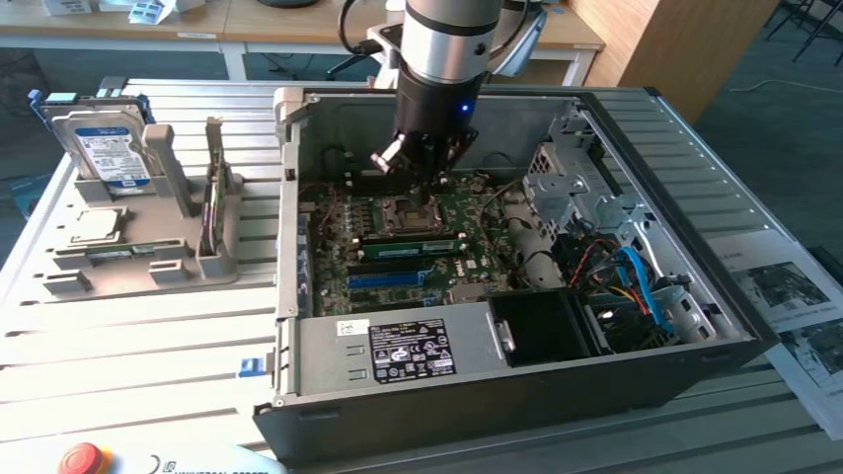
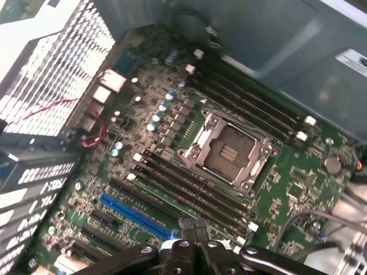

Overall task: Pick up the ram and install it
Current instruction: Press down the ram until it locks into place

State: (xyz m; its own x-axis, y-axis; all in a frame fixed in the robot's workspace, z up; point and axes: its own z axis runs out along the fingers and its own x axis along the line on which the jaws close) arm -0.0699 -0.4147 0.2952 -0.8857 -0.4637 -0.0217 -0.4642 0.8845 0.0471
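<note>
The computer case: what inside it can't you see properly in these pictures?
Exterior view: square silver processor socket, partly hidden behind the black gripper.
Exterior view: grey power supply box, label print too small to read.
Wrist view: long blue motherboard slot, one end hidden behind the gripper.

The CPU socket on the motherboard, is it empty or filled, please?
Empty: the CPU socket shows its bare contact bed inside the metal frame, with no chip seated.

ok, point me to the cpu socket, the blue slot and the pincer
cpu socket (image 2: 227, 150): wrist view, centre of the open socket.
blue slot (image 2: 135, 215): wrist view, middle of its length.
pincer (image 2: 195, 224): wrist view, shut fingertips.
</note>
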